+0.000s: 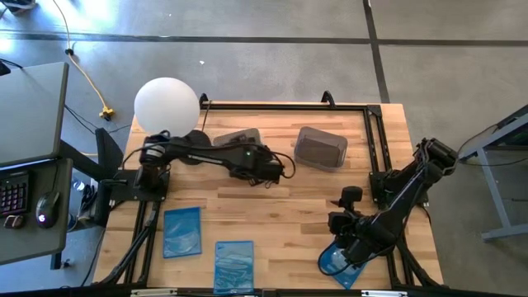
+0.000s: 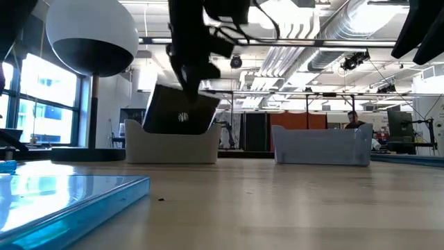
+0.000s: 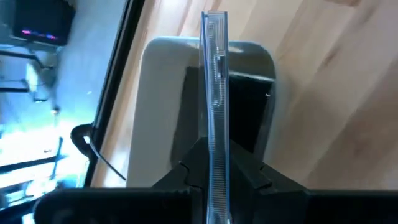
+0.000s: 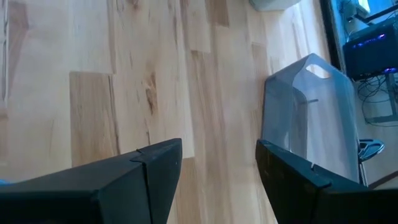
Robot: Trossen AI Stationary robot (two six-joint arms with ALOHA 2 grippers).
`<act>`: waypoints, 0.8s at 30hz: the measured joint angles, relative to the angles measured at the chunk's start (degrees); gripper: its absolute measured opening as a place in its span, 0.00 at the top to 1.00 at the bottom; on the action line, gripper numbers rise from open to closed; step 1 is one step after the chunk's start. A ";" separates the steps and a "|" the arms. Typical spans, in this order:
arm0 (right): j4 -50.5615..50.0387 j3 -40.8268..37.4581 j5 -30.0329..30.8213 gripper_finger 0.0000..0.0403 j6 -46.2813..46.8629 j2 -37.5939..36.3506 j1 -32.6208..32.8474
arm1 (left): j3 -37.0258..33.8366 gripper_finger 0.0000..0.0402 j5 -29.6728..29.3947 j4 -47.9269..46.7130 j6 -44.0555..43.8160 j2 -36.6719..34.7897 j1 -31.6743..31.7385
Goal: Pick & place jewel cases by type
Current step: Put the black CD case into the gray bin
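My left gripper [image 1: 266, 170] hangs near the table's middle, shut on a black jewel case [image 2: 179, 111] held on edge and tilted over the left grey tub [image 2: 170, 144]. That tub [image 3: 163, 93] has dark cases inside. The right tub [image 1: 322, 148] stands beside it. Two blue jewel cases [image 1: 182, 231] [image 1: 233, 264] lie flat near the front left. A third blue case [image 1: 334, 266] lies at the front right, partly under my right gripper [image 1: 348, 246]. The right gripper [image 4: 217, 155] is open above bare wood. My left gripper pinches the black case's two flat faces [image 3: 214, 163] between its two fingers, at one edge of the case. The fingers slant down from the table's near-left side. The case hangs below them, tilted, with its lower edge at the left tub's rim [image 2: 173, 130]. Whether it touches the tub's contents, I cannot tell.
A white globe lamp [image 1: 167, 105] stands at the table's far left corner. A black frame rail [image 1: 375, 140] runs along the table's far and right edges. Bare wood lies between the tubs and the blue cases. A desk with a keyboard and mouse [image 1: 33, 202] stands off the left side.
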 joint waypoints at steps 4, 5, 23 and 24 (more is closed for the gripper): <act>-0.01 0.00 -0.35 0.50 0.00 0.00 0.02 | 0.07 0.92 -2.11 -0.40 -0.30 2.29 0.64; 0.01 0.00 -0.28 0.50 0.00 0.00 0.02 | -0.06 0.92 -2.45 -0.71 -0.86 2.62 0.81; 0.55 0.00 -0.47 0.50 0.00 0.00 0.04 | -0.04 0.53 1.01 -1.57 -7.83 3.64 1.47; 0.53 0.00 -0.49 0.50 -0.01 0.00 0.04 | -0.05 0.51 1.90 -1.00 -8.80 3.64 1.21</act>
